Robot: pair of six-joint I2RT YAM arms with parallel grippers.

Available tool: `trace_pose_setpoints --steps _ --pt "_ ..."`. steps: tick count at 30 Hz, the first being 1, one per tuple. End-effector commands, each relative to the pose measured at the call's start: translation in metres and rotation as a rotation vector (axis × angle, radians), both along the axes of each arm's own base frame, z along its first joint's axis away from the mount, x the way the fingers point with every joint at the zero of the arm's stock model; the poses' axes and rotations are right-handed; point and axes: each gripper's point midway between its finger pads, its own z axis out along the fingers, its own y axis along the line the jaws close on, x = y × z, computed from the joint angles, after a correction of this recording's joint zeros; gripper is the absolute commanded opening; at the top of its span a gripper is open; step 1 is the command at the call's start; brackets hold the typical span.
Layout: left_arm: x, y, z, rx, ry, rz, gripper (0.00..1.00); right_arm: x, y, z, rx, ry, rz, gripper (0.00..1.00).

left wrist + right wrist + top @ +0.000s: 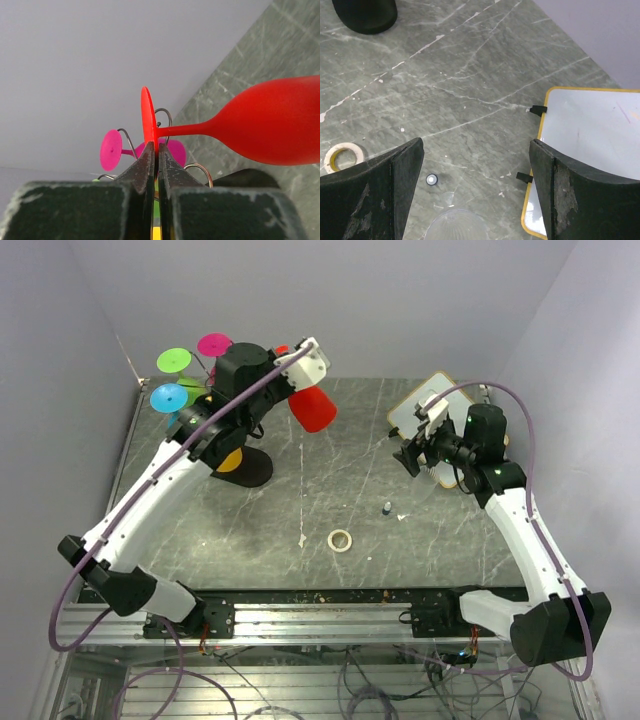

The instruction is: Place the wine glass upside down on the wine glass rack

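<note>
The red wine glass (314, 410) is held in the air, lying sideways, beside the wine glass rack. My left gripper (298, 368) is shut on the edge of its round foot (147, 120), and the stem and bowl (270, 125) point away to the right. The rack's black oval base (252, 468) sits under my left arm, which hides most of the stem. Its curled wire arms (165, 112) show just behind the red foot. Green (174, 362), pink (214, 344) and blue (168, 397) glasses hang on it. My right gripper (412, 455) is open and empty, well above the table.
A yellow-framed whiteboard (425, 405) lies at the back right, also in the right wrist view (590, 130). A tape roll (340, 540) and a small cap (386, 507) lie mid-table. A clear ribbed object (455, 225) sits just below my right fingers. Walls close in behind.
</note>
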Motion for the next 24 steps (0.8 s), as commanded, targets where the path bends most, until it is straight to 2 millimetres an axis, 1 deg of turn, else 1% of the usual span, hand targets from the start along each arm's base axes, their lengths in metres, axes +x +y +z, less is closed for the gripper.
trace_pose_setpoints --steps 1,3,8,15,24 --pt "0.012 0.003 -0.004 0.159 -0.062 0.06 0.07 -0.001 -0.001 0.006 0.034 -0.03 0.004 0.86" --pt "0.016 0.002 -0.015 0.209 -0.052 0.073 0.07 -0.002 -0.003 0.007 0.038 -0.033 0.001 0.86" --pt "0.02 0.006 -0.028 0.275 -0.044 0.102 0.07 -0.003 -0.004 0.004 0.04 -0.027 0.005 0.86" --pt "0.019 0.014 -0.04 0.347 -0.024 0.124 0.07 -0.004 -0.003 0.003 0.04 -0.024 0.013 0.86" --pt "0.021 0.027 -0.049 0.391 -0.006 0.169 0.07 -0.006 -0.001 0.003 0.042 -0.024 0.023 0.86"
